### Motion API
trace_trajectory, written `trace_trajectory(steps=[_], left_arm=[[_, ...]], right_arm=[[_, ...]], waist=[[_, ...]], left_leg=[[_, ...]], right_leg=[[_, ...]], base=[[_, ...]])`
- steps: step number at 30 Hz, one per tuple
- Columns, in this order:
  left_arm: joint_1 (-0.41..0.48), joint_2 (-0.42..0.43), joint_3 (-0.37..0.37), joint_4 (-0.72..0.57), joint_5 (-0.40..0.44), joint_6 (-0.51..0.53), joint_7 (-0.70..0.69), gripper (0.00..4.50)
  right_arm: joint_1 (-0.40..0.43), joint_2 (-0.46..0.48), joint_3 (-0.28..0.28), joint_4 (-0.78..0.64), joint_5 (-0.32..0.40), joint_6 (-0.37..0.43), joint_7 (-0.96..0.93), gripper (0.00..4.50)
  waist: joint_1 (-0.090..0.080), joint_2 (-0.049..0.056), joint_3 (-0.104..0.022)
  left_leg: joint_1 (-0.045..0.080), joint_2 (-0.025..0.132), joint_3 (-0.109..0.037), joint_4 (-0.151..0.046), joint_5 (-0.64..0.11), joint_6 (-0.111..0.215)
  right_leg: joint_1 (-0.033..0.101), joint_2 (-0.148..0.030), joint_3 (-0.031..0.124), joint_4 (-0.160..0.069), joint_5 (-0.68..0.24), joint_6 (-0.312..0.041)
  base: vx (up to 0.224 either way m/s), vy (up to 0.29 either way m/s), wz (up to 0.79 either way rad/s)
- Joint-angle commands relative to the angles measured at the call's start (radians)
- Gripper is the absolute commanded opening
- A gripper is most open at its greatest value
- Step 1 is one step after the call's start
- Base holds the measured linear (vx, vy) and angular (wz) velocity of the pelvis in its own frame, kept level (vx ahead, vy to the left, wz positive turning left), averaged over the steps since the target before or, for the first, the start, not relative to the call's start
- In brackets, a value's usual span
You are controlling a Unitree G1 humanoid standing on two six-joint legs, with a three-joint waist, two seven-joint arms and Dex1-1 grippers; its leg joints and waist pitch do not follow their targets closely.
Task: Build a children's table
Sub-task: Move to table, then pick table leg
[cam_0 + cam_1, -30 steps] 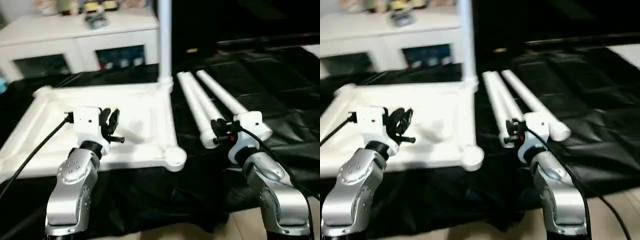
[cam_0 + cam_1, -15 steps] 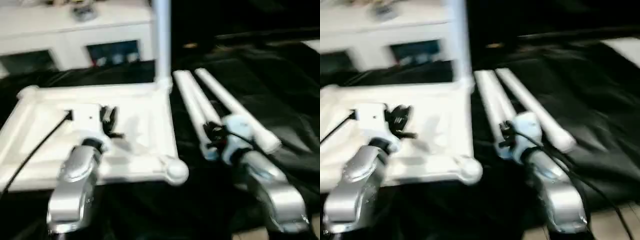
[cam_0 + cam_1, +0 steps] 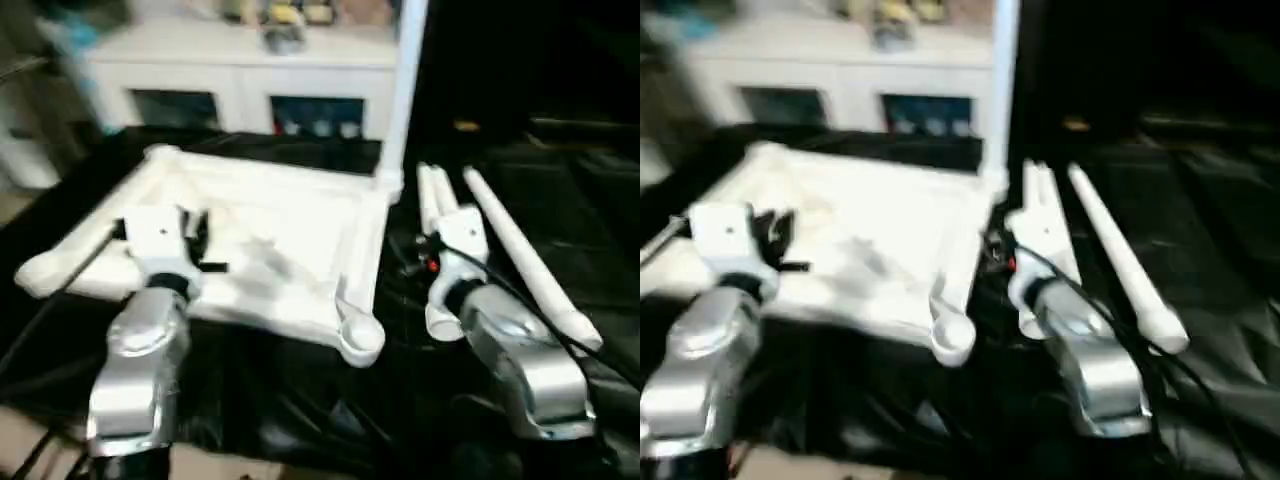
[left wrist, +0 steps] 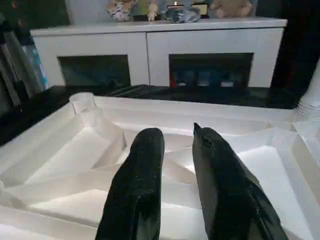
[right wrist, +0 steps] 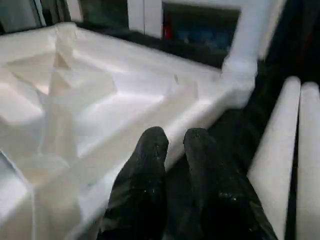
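The children's table lies in parts on a black cloth. Its white tabletop (image 3: 290,200) rests underside up, ribs showing (image 4: 65,165). One white leg (image 3: 405,90) stands upright in the far right corner socket. Three more legs (image 3: 520,260) (image 5: 277,145) lie loose on the cloth to the right of the tabletop. My left gripper (image 4: 177,132) hovers over the ribbed underside near its left part, fingers slightly apart and holding nothing. My right gripper (image 5: 175,135) hangs low between the tabletop's right edge and the loose legs, fingers a little apart and empty.
A white cabinet (image 3: 240,60) with glass doors stands behind the cloth, small toys (image 3: 280,15) on top. The tabletop's near right corner socket (image 3: 360,338) juts toward me. Black cloth (image 3: 300,410) covers the work surface, and cables trail from both wrists.
The whole picture has swung, so the camera has moved. Both arms keep much the same pose over the tabletop and the legs. Neither gripper's fingers have changed.
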Motion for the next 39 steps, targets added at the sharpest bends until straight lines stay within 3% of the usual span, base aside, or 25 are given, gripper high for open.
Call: trace_trajectory(steps=[1,2,3,4,7,11,13,15,17,18,19,20,21,22,25,26,27,29,31,33,35,36,37,38,39], left_arm=[[-0.012,0.028,0.001,0.019,0.002,0.008,-0.017,1.16],[-0.013,0.028,0.001,0.023,-0.003,0.003,-0.022,1.16],[-0.013,0.027,0.002,0.025,-0.009,-0.001,-0.024,1.16],[-0.013,0.027,0.002,0.025,-0.009,-0.001,-0.024,1.16],[-0.019,0.03,0.004,0.034,-0.016,0.0,-0.028,1.16],[-0.023,0.043,0.0,0.046,-0.03,0.014,-0.05,1.16],[-0.017,0.06,-0.013,0.045,-0.044,-0.004,-0.091,1.16],[-0.014,0.067,-0.015,0.044,-0.079,0.007,-0.135,1.16],[-0.013,0.096,-0.038,0.037,-0.138,0.048,-0.238,1.52],[-0.012,0.11,-0.051,0.034,-0.159,0.061,-0.278,1.52],[-0.01,0.135,-0.074,0.028,-0.175,0.063,-0.334,1.52],[-0.01,0.135,-0.074,0.028,-0.175,0.063,-0.334,1.58],[-0.01,0.141,-0.08,0.027,-0.179,0.064,-0.346,1.58],[-0.007,0.168,-0.105,0.022,-0.193,0.07,-0.401,1.88],[-0.001,0.255,-0.176,-0.001,-0.257,0.1,-0.587,1.92],[0.0,0.265,-0.183,-0.006,-0.274,0.111,-0.615,1.92],[0.0,0.268,-0.186,-0.009,-0.286,0.121,-0.629,2.28],[-0.003,0.278,-0.197,-0.02,-0.313,0.141,-0.66,2.39],[-0.005,0.29,-0.207,-0.026,-0.324,0.146,-0.681,2.35],[-0.008,0.31,-0.227,-0.03,-0.334,0.149,-0.707,2.79],[-0.007,0.314,-0.231,-0.031,-0.334,0.148,-0.708,2.82],[-0.006,0.316,-0.231,-0.032,-0.337,0.15,-0.709,2.78],[-0.004,0.317,-0.231,-0.035,-0.336,0.151,-0.707,3.07],[-0.001,0.318,-0.23,-0.037,-0.335,0.15,-0.71,3.24],[0.004,0.323,-0.229,-0.037,-0.328,0.145,-0.711,3.27]], right_arm=[[-0.002,0.009,0.013,-0.021,0.018,0.011,0.006,0.77],[0.001,0.01,0.012,-0.024,0.018,0.012,0.006,0.77],[0.002,0.011,0.011,-0.025,0.019,0.013,0.005,0.77],[0.002,0.011,0.01,-0.025,0.019,0.013,0.005,0.77],[-0.002,0.014,0.006,-0.027,0.02,0.022,-0.004,0.77],[-0.025,0.03,-0.019,-0.015,0.055,0.069,-0.009,0.96],[-0.063,0.042,-0.041,0.018,0.068,0.088,-0.021,1.14],[-0.089,0.043,-0.049,0.043,0.063,0.094,-0.031,1.38],[-0.155,0.031,-0.064,0.119,0.038,0.104,-0.061,1.54],[-0.18,0.026,-0.07,0.147,0.03,0.108,-0.074,1.54],[-0.217,0.019,-0.083,0.191,0.024,0.12,-0.092,1.66],[-0.217,0.019,-0.083,0.191,0.024,0.12,-0.092,1.82],[-0.224,0.018,-0.086,0.2,0.023,0.121,-0.096,1.82],[-0.258,0.01,-0.099,0.243,0.021,0.127,-0.11,1.97],[-0.387,-0.027,-0.118,0.431,0.007,0.171,-0.131,2.19],[-0.409,-0.033,-0.12,0.468,0.005,0.177,-0.135,2.19],[-0.422,-0.036,-0.123,0.491,0.004,0.176,-0.139,2.36],[-0.47,-0.043,-0.131,0.575,-0.003,0.168,-0.161,2.45],[-0.501,-0.048,-0.134,0.63,-0.009,0.165,-0.168,2.61],[-0.556,-0.058,-0.141,0.738,-0.008,0.155,-0.163,2.82],[-0.576,-0.062,-0.142,0.782,-0.004,0.155,-0.158,2.9],[-0.59,-0.065,-0.14,0.814,-0.004,0.156,-0.154,3.02],[-0.597,-0.067,-0.138,0.83,-0.005,0.153,-0.152,3.21],[-0.603,-0.069,-0.135,0.846,-0.008,0.148,-0.153,3.26],[-0.611,-0.071,-0.127,0.859,-0.015,0.162,-0.152,3.32]], waist=[[0.013,-0.026,-0.046],[0.009,-0.005,-0.052],[0.005,-0.004,-0.053],[0.002,0.01,-0.054],[-0.007,0.017,-0.053],[-0.023,0.02,-0.048],[-0.028,0.013,-0.049],[-0.032,0.019,-0.046],[-0.036,0.004,-0.045],[-0.037,0.011,-0.046],[-0.039,-0.006,-0.042],[-0.039,-0.006,-0.042],[-0.034,0.005,-0.044],[-0.033,-0.003,-0.044],[-0.034,-0.002,-0.048],[-0.033,0.011,-0.05],[-0.035,0.001,-0.05],[-0.033,0.006,-0.054],[-0.033,0.001,-0.054],[-0.032,-0.011,-0.051],[-0.031,-0.019,-0.048],[-0.031,-0.013,-0.049],[-0.031,-0.021,-0.047],[-0.03,-0.017,-0.048],[-0.03,-0.024,-0.048]], left_leg=[[-0.023,0.038,-0.007,-0.057,0.041,0.041],[-0.011,0.043,-0.003,-0.065,0.036,0.035],[-0.012,0.045,-0.002,-0.068,0.03,0.033],[-0.008,0.058,-0.001,-0.077,-0.004,0.015],[-0.001,0.07,-0.006,-0.09,-0.054,-0.002],[-0.001,0.069,0.001,-0.101,-0.096,0.01],[0.0,0.071,0.003,-0.104,-0.109,0.011],[0.001,0.07,0.008,-0.106,-0.122,0.008],[0.002,0.067,0.013,-0.108,-0.119,0.005],[0.001,0.063,0.014,-0.107,-0.113,-0.001],[0.002,0.065,0.021,-0.107,-0.116,-0.002],[0.002,0.065,0.021,-0.107,-0.116,-0.002],[0.004,0.064,0.025,-0.104,-0.106,-0.005],[0.003,0.063,0.024,-0.106,-0.093,-0.004],[0.003,0.063,0.026,-0.102,-0.039,-0.008],[0.005,0.062,0.025,-0.101,-0.031,-0.013],[0.0,0.06,0.032,-0.096,-0.01,-0.014],[0.0,0.057,0.035,-0.093,0.015,-0.004],[-0.001,0.058,0.036,-0.092,0.02,0.002],[0.0,0.057,0.042,-0.094,-0.003,0.01],[0.001,0.058,0.047,-0.095,-0.012,0.016],[0.003,0.06,0.047,-0.094,-0.01,0.015],[0.003,0.061,0.049,-0.095,-0.01,0.018],[0.003,0.063,0.049,-0.095,-0.007,0.017],[0.004,0.064,0.05,-0.095,-0.005,0.021]], right_leg=[[0.051,-0.094,0.09,-0.159,-0.104,0.072],[0.047,-0.081,0.072,-0.155,0.075,0.042],[0.048,-0.077,0.068,-0.153,0.12,0.024],[0.049,-0.081,0.06,-0.155,0.163,-0.03],[0.051,-0.086,0.057,-0.155,0.162,-0.081],[0.052,-0.093,0.055,-0.162,0.121,-0.121],[0.049,-0.096,0.057,-0.166,0.102,-0.126],[0.045,-0.099,0.058,-0.17,0.064,-0.137],[0.042,-0.1,0.06,-0.173,0.037,-0.144],[0.041,-0.101,0.06,-0.172,0.015,-0.149],[0.038,-0.096,0.062,-0.179,0.008,-0.145],[0.038,-0.096,0.062,-0.179,0.008,-0.145],[0.036,-0.099,0.064,-0.177,0.004,-0.145],[0.038,-0.1,0.064,-0.173,0.012,-0.15],[0.038,-0.096,0.062,-0.163,0.094,-0.16],[0.038,-0.096,0.062,-0.159,0.111,-0.165],[0.043,-0.093,0.064,-0.156,0.179,-0.175],[0.045,-0.094,0.063,-0.152,0.231,-0.184],[0.048,-0.094,0.063,-0.151,0.249,-0.192],[0.049,-0.094,0.064,-0.156,0.202,-0.197],[0.048,-0.092,0.066,-0.16,0.164,-0.194],[0.047,-0.092,0.065,-0.158,0.154,-0.199],[0.045,-0.091,0.066,-0.16,0.152,-0.197],[0.045,-0.092,0.066,-0.157,0.15,-0.198],[0.044,-0.091,0.066,-0.156,0.158,-0.2]], base=[[-0.04,-0.055,0.02],[-0.04,-0.055,0.02],[0.0,0.0,0.0],[0.0,0.0,0.0],[-0.002,0.019,0.0],[-0.01,0.057,-0.01],[0.0,0.0,0.0],[0.0,0.0,0.0],[0.0,0.0,0.0],[0.0,0.0,0.0],[0.0,0.0,0.0],[0.0,0.0,0.0],[0.0,0.0,0.0],[0.0,0.0,0.0],[0.0,0.0,0.0],[0.0,0.0,0.0],[0.0,0.0,0.0],[0.0,0.0,0.0],[0.0,0.0,0.0],[0.0,0.0,0.0],[0.0,0.0,0.0],[0.0,0.0,0.0],[0.0,0.0,0.0],[0.0,0.0,0.0],[0.0,0.0,0.0]])
